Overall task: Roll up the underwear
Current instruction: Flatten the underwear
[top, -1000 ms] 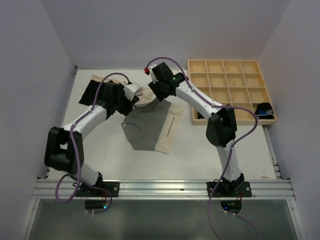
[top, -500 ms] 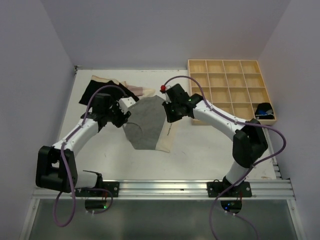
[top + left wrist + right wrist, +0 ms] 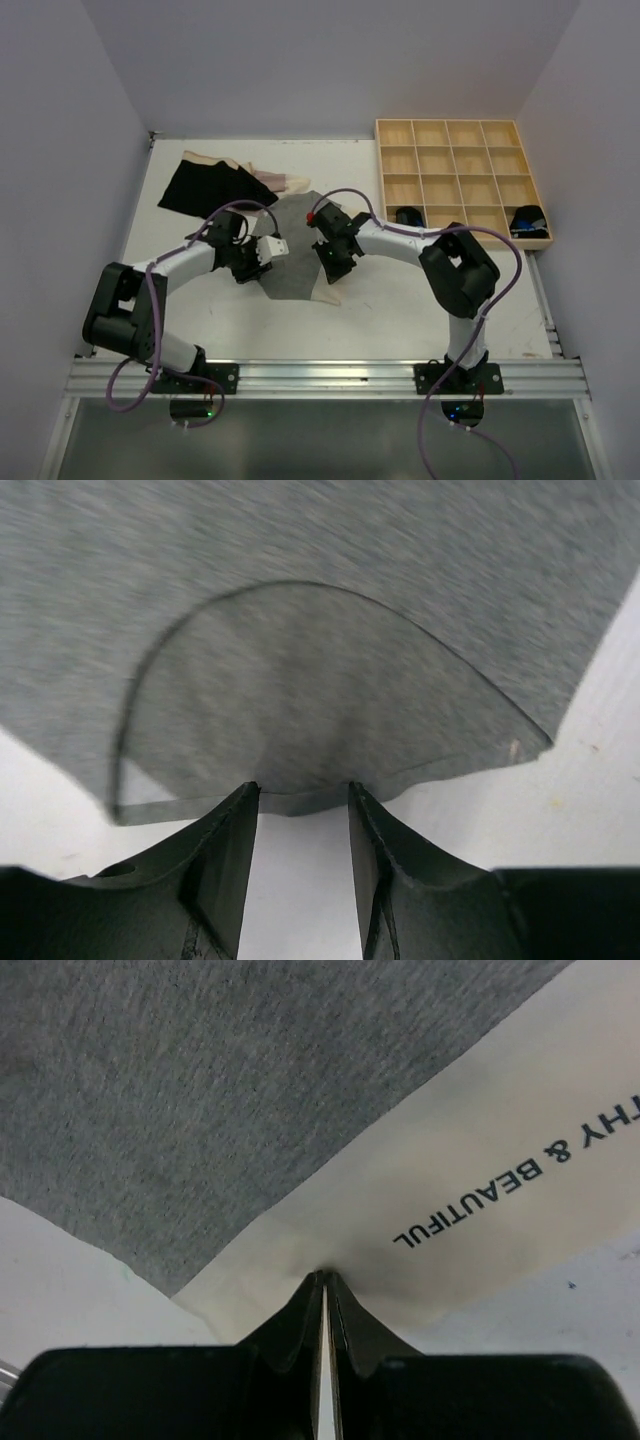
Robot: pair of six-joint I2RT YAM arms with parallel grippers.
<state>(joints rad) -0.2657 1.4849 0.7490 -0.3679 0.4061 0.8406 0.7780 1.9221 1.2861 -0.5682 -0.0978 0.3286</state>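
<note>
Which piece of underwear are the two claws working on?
The grey pair with the cream waistband, mid-table; the black pair and pale ones lie untouched farther back left.

Spread mid-table, grey underwear (image 3: 296, 272) with lettered cream waistband (image 3: 480, 1160); behind it, black pair (image 3: 198, 186) touching beige pair (image 3: 272, 181).

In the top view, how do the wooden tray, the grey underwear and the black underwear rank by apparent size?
1. wooden tray
2. grey underwear, partly hidden
3. black underwear, only slightly smaller, so this order is unsure
</note>
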